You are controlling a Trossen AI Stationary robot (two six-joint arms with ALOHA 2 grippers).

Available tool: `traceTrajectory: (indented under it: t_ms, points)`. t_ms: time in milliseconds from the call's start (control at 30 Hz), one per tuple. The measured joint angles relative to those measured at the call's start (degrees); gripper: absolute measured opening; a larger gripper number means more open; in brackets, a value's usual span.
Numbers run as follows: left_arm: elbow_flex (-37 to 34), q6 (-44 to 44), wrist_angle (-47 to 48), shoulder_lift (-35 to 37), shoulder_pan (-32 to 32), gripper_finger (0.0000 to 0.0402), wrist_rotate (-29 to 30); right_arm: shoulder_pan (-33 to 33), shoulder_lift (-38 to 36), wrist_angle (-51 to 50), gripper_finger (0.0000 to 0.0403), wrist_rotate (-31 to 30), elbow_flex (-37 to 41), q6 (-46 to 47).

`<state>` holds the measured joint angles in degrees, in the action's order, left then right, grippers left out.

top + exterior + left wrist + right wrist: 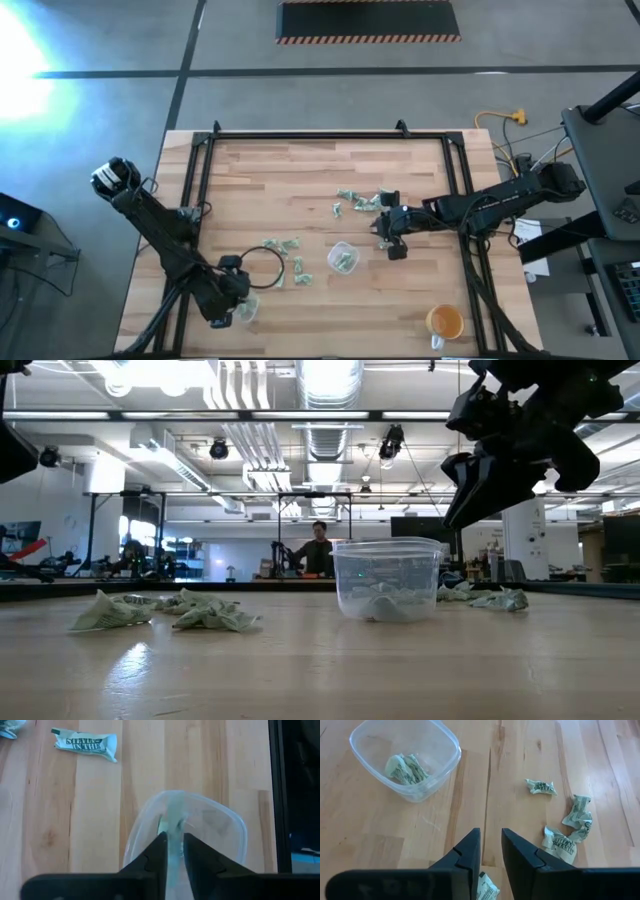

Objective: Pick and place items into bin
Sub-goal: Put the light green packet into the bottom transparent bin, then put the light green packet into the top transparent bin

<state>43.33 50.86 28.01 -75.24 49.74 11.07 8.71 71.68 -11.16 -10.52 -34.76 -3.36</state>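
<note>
Small crumpled green-and-white wrappers lie on the wooden table in loose groups (360, 200) (283, 246). One clear cup (343, 258) stands mid-table with a wrapper (406, 768) inside. My left gripper (222, 316) is near the table's near edge, nearly shut on a wrapper above a second clear cup (205, 827). My right gripper (392, 246) hovers above the table just right of the mid-table cup (385, 580). Its fingers (490, 837) are open by a narrow gap with bare table showing between them. A wrapper (487, 889) shows under its fingers, and others (570, 827) lie beside it. My left gripper has the wrapper between its two fingers. One finger (159, 852) stands on one side of the wrapper and the other on the opposite side. The rest of the wrapper reaches out beyond the fingertips.
An orange cup (445, 322) stands near the table's near right corner. A flat wrapper (85, 743) lies on the table beyond the cup under the left gripper. A black frame rail (195, 180) runs along the table's sides. A person (318, 548) stands in the room far behind.
</note>
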Motion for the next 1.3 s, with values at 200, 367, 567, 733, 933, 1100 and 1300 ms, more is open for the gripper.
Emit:
traceTrajectory:
  t_ms: [200, 367, 567, 733, 933, 1100, 1300]
  points:
    - [0.0, 1.3, 0.0, 0.4, 0.0, 0.0092, -0.1, 0.0, 0.0, 0.0, 0.0073, 0.0, 0.5, 0.4]
    - [0.0, -1.6, 0.0, 2.1, -0.2, 0.0100, 0.3, 0.0, 0.0, -0.8, 0.0080, 0.0, 2.3, 3.6]
    - [0.0, -10.5, 0.2, 4.9, -0.3, 0.0100, 11.2, 0.0, 0.0, -3.9, 0.0088, 0.0, 3.3, 10.6]
    - [0.0, -16.8, 1.5, 6.8, -0.7, 0.0100, 19.0, 0.0, 0.0, -5.0, 0.0100, -3.9, 3.5, 13.4]
    - [-0.1, -18.8, 1.5, 7.3, -1.4, 0.0100, 21.2, -0.6, 0.0, -4.5, 0.0125, -6.1, 4.4, 15.2]
    - [-0.3, -18.8, 1.5, 7.2, -1.4, 0.0099, 21.2, -1.4, 0.8, -2.5, 0.0146, -5.7, 5.9, 16.0]
    - [-0.3, -18.8, 1.5, 7.2, -1.4, 0.0099, 22.2, -3.0, 3.4, -1.4, 0.0166, -2.5, 6.1, 16.5]
